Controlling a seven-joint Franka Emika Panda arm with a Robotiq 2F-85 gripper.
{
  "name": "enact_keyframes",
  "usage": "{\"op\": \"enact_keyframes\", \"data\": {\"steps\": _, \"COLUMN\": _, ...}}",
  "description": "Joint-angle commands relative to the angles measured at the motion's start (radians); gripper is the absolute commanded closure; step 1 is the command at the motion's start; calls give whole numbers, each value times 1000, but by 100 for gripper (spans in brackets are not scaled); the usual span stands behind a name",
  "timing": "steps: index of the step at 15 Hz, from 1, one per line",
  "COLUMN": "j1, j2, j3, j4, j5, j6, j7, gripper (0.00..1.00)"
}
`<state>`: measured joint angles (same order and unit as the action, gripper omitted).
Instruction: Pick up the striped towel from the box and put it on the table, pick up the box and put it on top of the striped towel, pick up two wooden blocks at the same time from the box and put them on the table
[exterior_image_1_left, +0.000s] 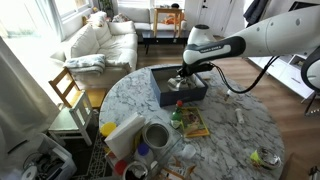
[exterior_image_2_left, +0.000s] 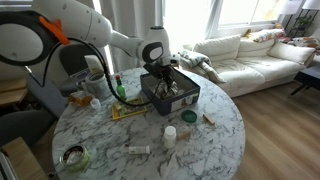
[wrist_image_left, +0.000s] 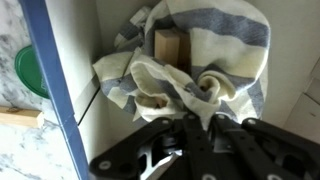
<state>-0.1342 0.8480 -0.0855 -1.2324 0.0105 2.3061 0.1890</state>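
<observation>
a: ext views: gripper (exterior_image_1_left: 180, 78) is down in the box (exterior_image_1_left: 166, 96), mid-surface (exterior_image_1_left: 235, 130).
b: wrist cam: striped towel (wrist_image_left: 215, 40) bunched in there w/ a wooden block (wrist_image_left: 170, 45). jaw gap? can't tell. pinch cloth only, lift straight up.

The striped towel (wrist_image_left: 205, 45) was soft, crumpled, matt cloth. At the upper middle of the wrist view, a wooden block (wrist_image_left: 168, 46) showed bare, grainy wood. The box (wrist_image_left: 85, 70) had smooth, matt walls. The table (wrist_image_left: 12, 60) was polished, veined marble. The gripper (wrist_image_left: 197, 122) looked black and faintly glossy.
</observation>
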Motion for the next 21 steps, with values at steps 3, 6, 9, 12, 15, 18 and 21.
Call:
{"op": "enact_keyframes", "data": {"steps": 3, "j1": -21, "j2": -15, "j3": 15, "j4": 61, "j5": 50, "j6": -96, "j7": -29, "gripper": 98}}
{"op": "enact_keyframes", "data": {"steps": 6, "j1": -31, "j2": -11, "j3": 15, "j4": 98, "j5": 66, "j6": -144, "j7": -24, "gripper": 98}}
{"op": "enact_keyframes", "data": {"steps": 9, "j1": -35, "j2": -1, "j3": 11, "j4": 126, "j5": 69, "j6": -172, "j7": -19, "gripper": 98}}
{"op": "enact_keyframes", "data": {"steps": 12, "j1": -36, "j2": 7, "j3": 12, "j4": 136, "j5": 70, "j6": -186, "j7": -20, "gripper": 98}}
{"op": "enact_keyframes", "data": {"steps": 15, "j1": -38, "j2": 0, "j3": 22, "j4": 134, "j5": 83, "j6": -183, "j7": -22, "gripper": 98}}
{"op": "enact_keyframes", "data": {"steps": 18, "j1": -39, "j2": -37, "j3": 34, "j4": 127, "j5": 103, "j6": -173, "j7": -26, "gripper": 98}}
{"op": "enact_keyframes", "data": {"steps": 21, "j1": -38, "j2": -81, "j3": 37, "j4": 132, "j5": 114, "j6": -179, "j7": -29, "gripper": 98}}
